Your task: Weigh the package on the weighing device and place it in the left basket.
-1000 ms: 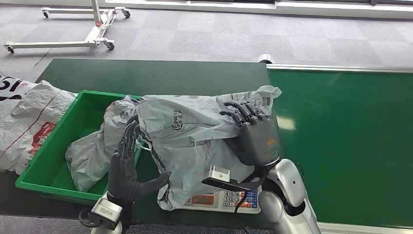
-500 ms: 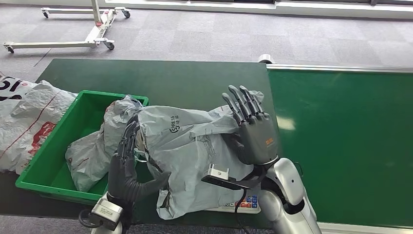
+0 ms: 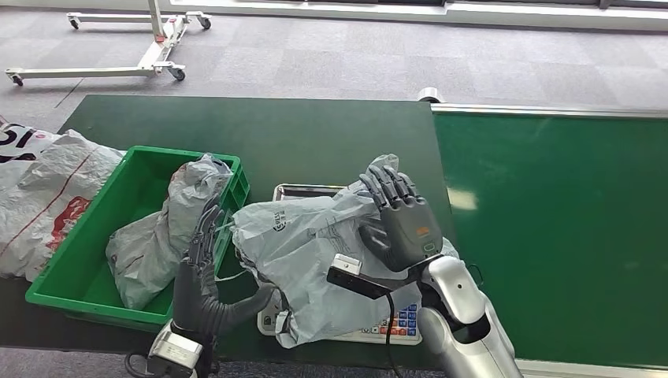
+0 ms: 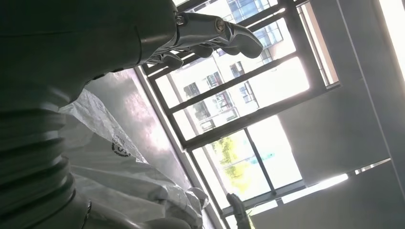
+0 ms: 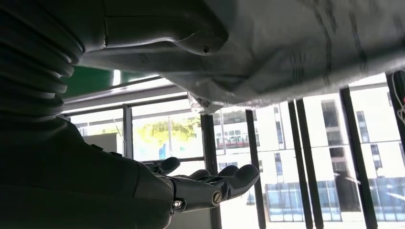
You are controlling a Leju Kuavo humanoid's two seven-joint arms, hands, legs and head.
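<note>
basket [image 3: 51, 277] beside scale [image 3: 384, 324] — grey bags [image 3: 157, 236] already inside

Head view: even daylight, sharp, pale glare patch on the green table [image 3: 461, 198]. Wrist views: strongly backlit by bright windows [image 4: 239, 114]; hands reduced to dark silhouettes; package [image 5: 305, 47] close, blurred.

Green table [image 3: 315, 138]: basket [image 3: 67, 272], scale [image 3: 378, 327].
</note>
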